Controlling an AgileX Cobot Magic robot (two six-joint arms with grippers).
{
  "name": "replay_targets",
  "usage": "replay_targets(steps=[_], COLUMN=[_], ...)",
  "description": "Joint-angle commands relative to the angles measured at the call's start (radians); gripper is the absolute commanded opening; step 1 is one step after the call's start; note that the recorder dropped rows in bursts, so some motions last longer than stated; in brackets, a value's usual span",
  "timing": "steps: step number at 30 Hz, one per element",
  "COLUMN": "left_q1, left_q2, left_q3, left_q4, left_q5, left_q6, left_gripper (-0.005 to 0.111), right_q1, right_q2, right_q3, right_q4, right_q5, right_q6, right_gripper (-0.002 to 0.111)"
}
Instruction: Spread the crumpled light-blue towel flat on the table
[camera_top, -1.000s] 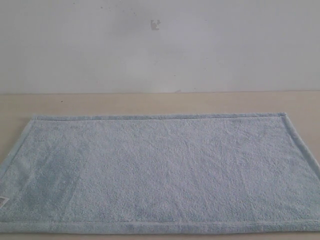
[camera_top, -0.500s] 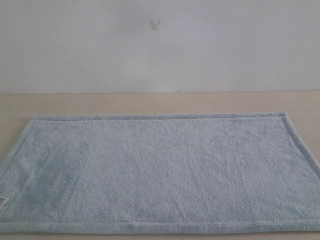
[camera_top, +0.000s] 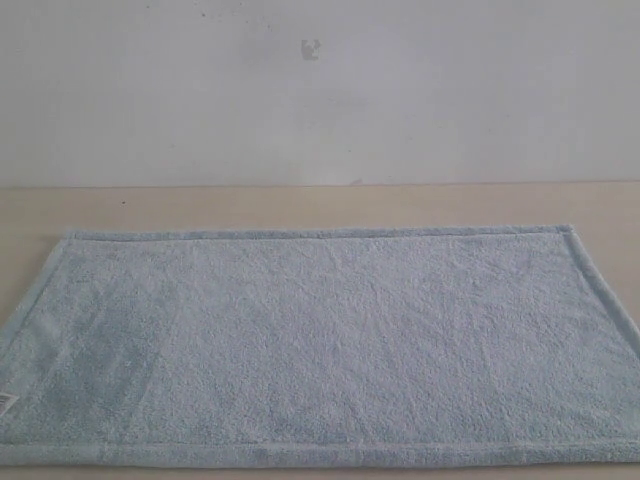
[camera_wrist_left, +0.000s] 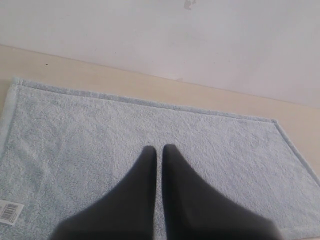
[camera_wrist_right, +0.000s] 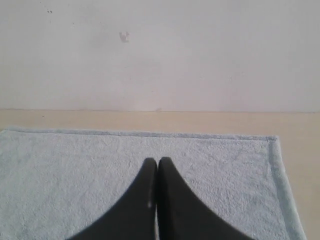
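The left jaws were two matte black pieces, broad at the base and tapering in a curve to narrow rounded tips. The right jaws had the same smooth, black, tapered shape.

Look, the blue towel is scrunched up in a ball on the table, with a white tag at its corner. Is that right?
Not quite. The towel isn't scrunched up: the exterior view shows it spread flat on the table. The white tag at its corner is really there.
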Motion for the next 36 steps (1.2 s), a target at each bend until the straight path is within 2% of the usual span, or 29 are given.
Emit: replay_targets(steps=[1,7,15,36], left_q1=[0.002,0.002,0.002,0.002], left_q2=[-0.005,-0.005,-0.005,-0.005], left_q3=[-0.006,-0.006,-0.006,-0.006], left_q4=[-0.006,-0.006,-0.006,-0.006], left_q5=[-0.003,-0.003,-0.003,-0.003], left_q6=[-0.007,-0.007,-0.007,-0.007], left_gripper=[0.004,0.004,0.004,0.004], right_q1=[-0.002,-0.002,-0.002,-0.002], right_q2=[-0.006,-0.006,-0.006,-0.006], right_q3=[0.057,0.123,0.123,0.123], right_q4=[-0.02,-0.04,-0.043,-0.041], right_q5=[-0.043,-0.084,-0.015,-0.016], right_q6=[-0.022,-0.022,-0.022,-0.022], right_gripper=[0.0,0.0,0.0,0.0])
